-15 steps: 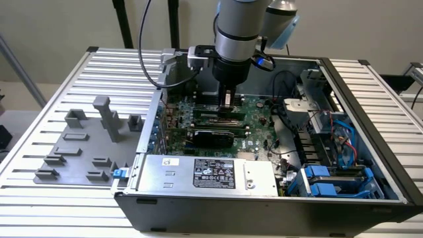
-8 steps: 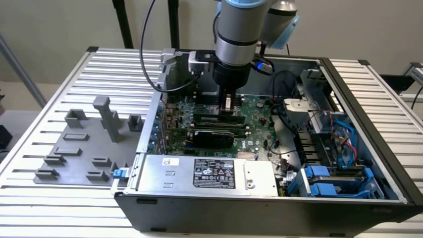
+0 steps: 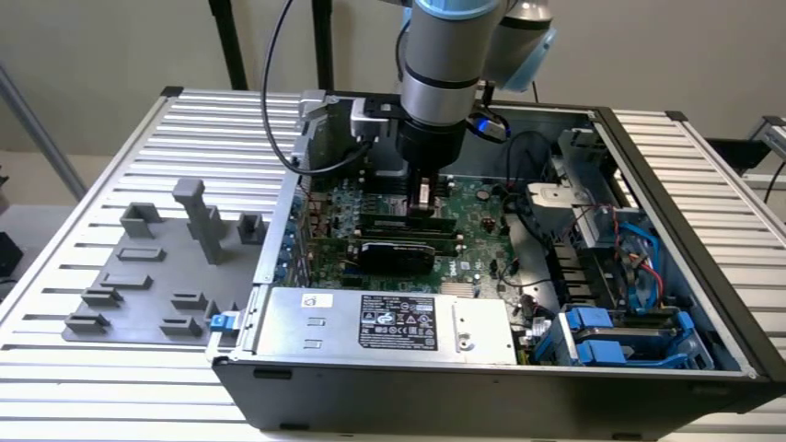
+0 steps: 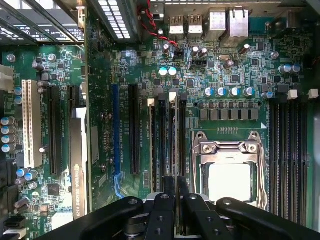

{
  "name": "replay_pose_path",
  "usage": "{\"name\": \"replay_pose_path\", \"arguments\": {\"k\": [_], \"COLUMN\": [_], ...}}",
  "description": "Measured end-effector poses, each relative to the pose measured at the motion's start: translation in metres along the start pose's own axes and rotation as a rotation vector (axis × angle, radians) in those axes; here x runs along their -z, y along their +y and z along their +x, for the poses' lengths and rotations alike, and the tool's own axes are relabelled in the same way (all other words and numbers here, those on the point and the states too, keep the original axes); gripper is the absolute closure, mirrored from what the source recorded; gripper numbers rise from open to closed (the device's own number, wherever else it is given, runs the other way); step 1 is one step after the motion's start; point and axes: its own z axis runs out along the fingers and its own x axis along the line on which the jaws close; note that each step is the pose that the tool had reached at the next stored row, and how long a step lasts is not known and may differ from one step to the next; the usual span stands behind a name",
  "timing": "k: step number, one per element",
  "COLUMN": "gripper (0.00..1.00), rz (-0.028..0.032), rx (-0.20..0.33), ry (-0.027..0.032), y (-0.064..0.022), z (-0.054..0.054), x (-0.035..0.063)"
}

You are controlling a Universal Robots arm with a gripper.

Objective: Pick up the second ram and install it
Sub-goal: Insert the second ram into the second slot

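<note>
Fingers [image 4: 175, 186] are pinched narrow on the second ram [image 4: 172, 145], holding it edge-on between them, so it runs straight out from the tips over the motherboard's memory slots [image 4: 165, 140] (CPU socket [image 4: 229, 170] sits just beside). Arm's down inside the PC case [image 3: 687, 230].

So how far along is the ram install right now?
Done: pickup looks finished. The claw is shut on the second ram, seen as a thin edge between its fingers, down inside the computer case. In hand: it hangs over the long black slots beside the CPU socket. Left: seating the stick; I can't tell that it is pressed into a slot yet.
</note>
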Motion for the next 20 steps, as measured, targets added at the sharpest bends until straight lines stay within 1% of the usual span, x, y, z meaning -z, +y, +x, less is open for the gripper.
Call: {"name": "replay_pose_path", "arguments": {"k": [5,9,12,15,20], "gripper": [0.87,0.87,0.87,0.87,0.87], "rz": [0.0000,0.0000,0.0000,0.0001,-0.0001], "rx": [0.000,0.000,0.000,0.003,0.023], "ry": [0.0001,0.0000,0.0002,0.0015,0.0037], "y": [-0.0010,-0.0043,-0.0050,-0.0051,-0.0051], "z": [0.0000,-0.0002,-0.0003,-0.0002,-0.0002], "x": [-0.0002,-0.0002,-0.0007,-0.0017,-0.0033]}}
